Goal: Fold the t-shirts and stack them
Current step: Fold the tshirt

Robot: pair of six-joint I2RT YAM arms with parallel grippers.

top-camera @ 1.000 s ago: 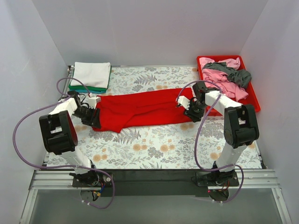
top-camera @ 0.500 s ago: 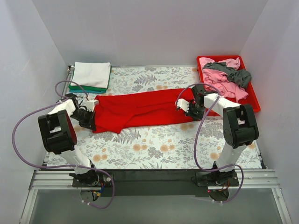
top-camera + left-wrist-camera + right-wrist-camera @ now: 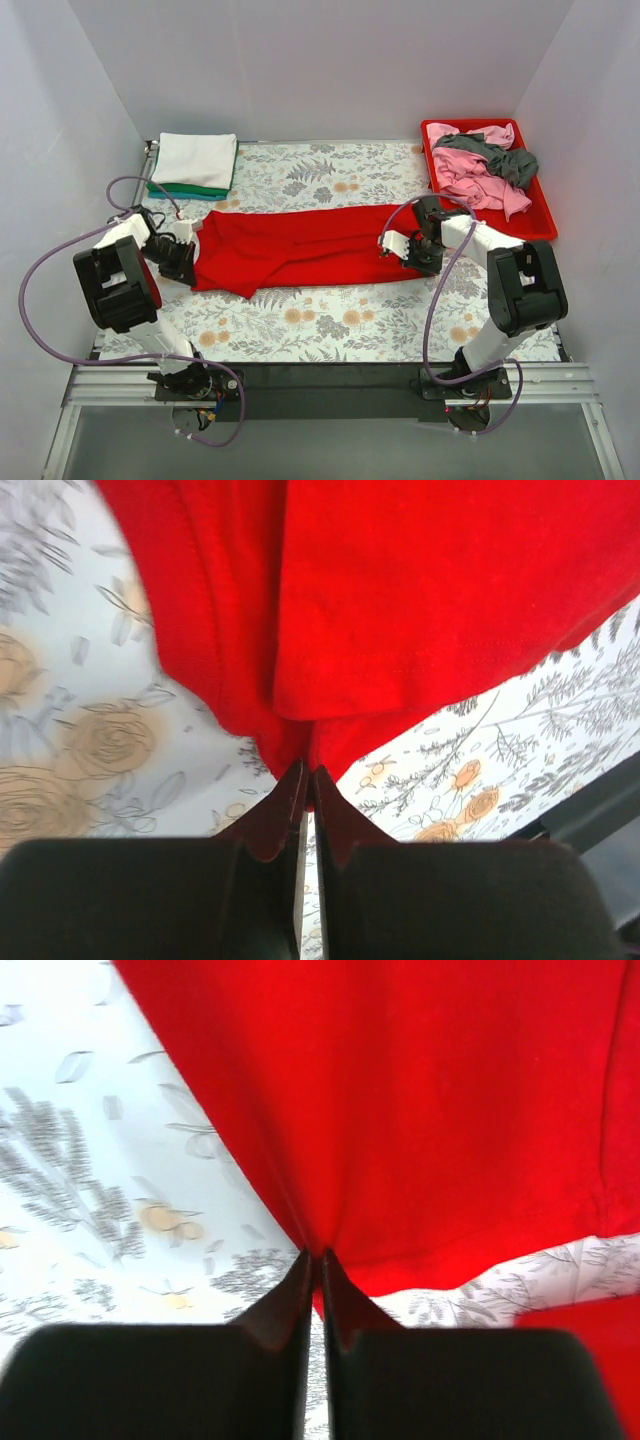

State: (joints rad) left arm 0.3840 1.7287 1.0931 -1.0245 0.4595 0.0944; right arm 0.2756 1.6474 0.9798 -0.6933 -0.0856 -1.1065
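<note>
While the left gripper [image 3: 307, 775] and right gripper [image 3: 315, 1258] are each pinching an end, fingers closed tight on cloth, the red t-shirt [image 3: 300, 245] is lying stretched across the table [image 3: 330, 312], probably flattening it for folding.

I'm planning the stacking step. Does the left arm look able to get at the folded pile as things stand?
Probably not yet: the left gripper is shut on the red shirt. The pile lies just beyond it, with nothing between.

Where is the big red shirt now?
Top view: the red t-shirt is stretched across the middle of the table, left tool pinching its left end, right tool its right end.
</note>
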